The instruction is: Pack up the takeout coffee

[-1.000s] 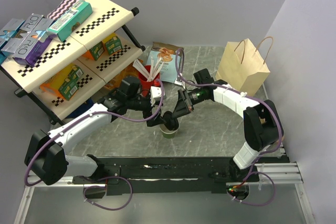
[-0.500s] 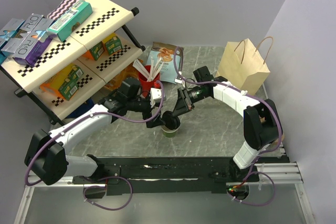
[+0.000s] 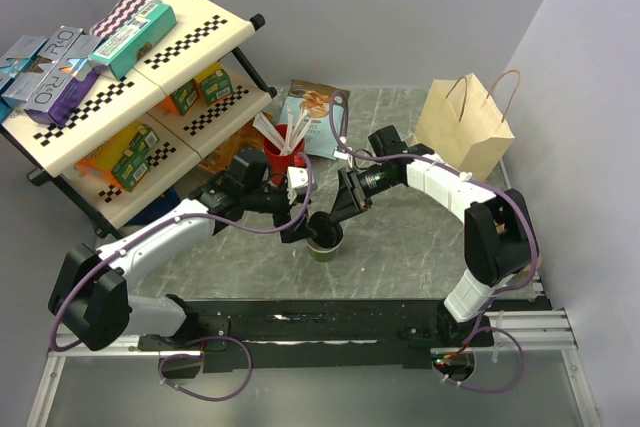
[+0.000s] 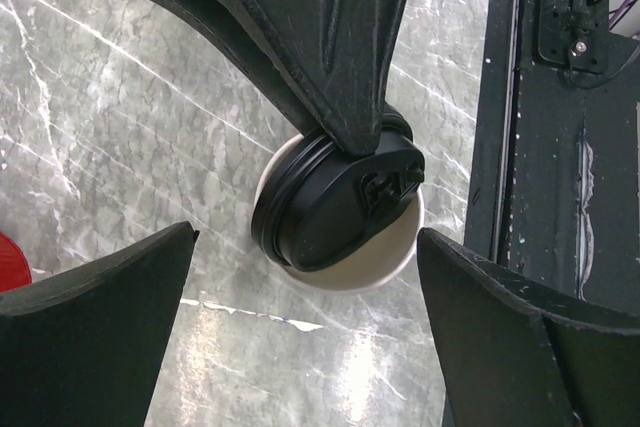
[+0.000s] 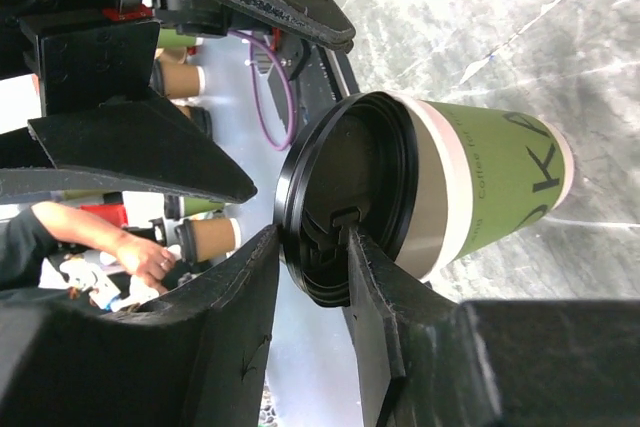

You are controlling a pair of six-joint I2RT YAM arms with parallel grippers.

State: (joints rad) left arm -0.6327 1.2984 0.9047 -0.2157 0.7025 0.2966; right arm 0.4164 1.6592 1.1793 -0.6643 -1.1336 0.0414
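Observation:
The takeout coffee's green cup (image 3: pixel 324 249) stands upright on the marble table between both arms. Its black lid (image 5: pixel 350 187) sits tilted on the rim, and a crescent of cream interior (image 4: pixel 392 259) shows beside the lid (image 4: pixel 335 212). My right gripper (image 5: pixel 312 237) reaches over the cup (image 5: pixel 500 187); its jaws straddle the lid's edge, one finger outside the rim and one on the lid's top, with a gap between them. My left gripper (image 4: pixel 305 237) hovers just above, wide open, its fingers on either side of the cup and touching nothing.
A brown paper bag (image 3: pixel 465 127) stands open at the back right. A red cup with white stirrers (image 3: pixel 285 142) and a snack pouch (image 3: pixel 315 112) sit behind the arms. The checkered shelf (image 3: pixel 130 87) fills the left. A black rail (image 3: pixel 330 322) runs along the near edge.
The right gripper's jaws have spread wider around the lid's rim. Both arms and the cup have barely shifted.

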